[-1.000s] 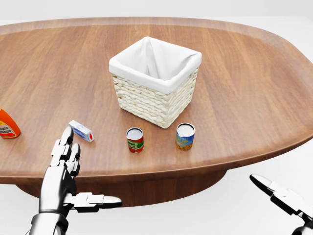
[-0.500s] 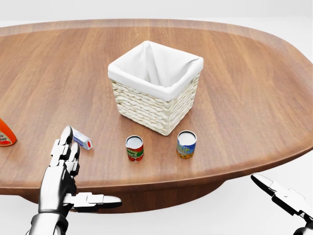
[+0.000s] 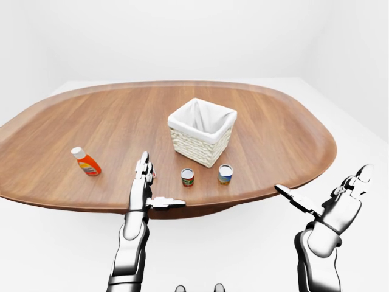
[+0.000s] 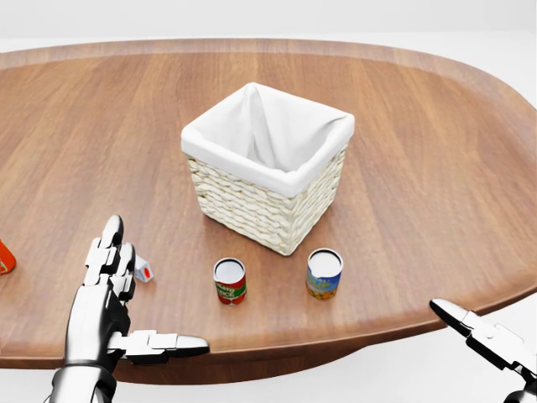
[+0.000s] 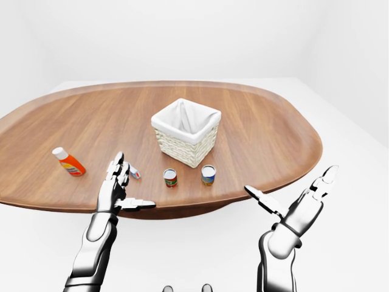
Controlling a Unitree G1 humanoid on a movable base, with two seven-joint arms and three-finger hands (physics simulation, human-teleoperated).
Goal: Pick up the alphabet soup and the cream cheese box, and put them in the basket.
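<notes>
our left hand point(image 4: 109, 306) has its fingers point(image 4: 107, 252) spread wide, holding nothing, the small box point(image 4: 143, 269) just beside their tips. we should close on its long sides. the right hand point(image 5: 292, 210) is open too; the soup can point(image 4: 229, 280) sits between the two hands, near the basket point(image 4: 267, 164).

Basket point(image 4: 267, 168) on table point(image 4: 436, 159); two cans point(image 4: 230, 280) below it; bottle point(image 3: 86, 162) far left.

Both arms are matte white — smooth rounded forearm shells with darker joint seams. The left five-finger hand point(image 4: 113, 306) and the right five-finger hand point(image 3: 331, 204) have blocky, segmented white fingers point(image 4: 107, 252) — each ends in a rounded pale tip.
</notes>
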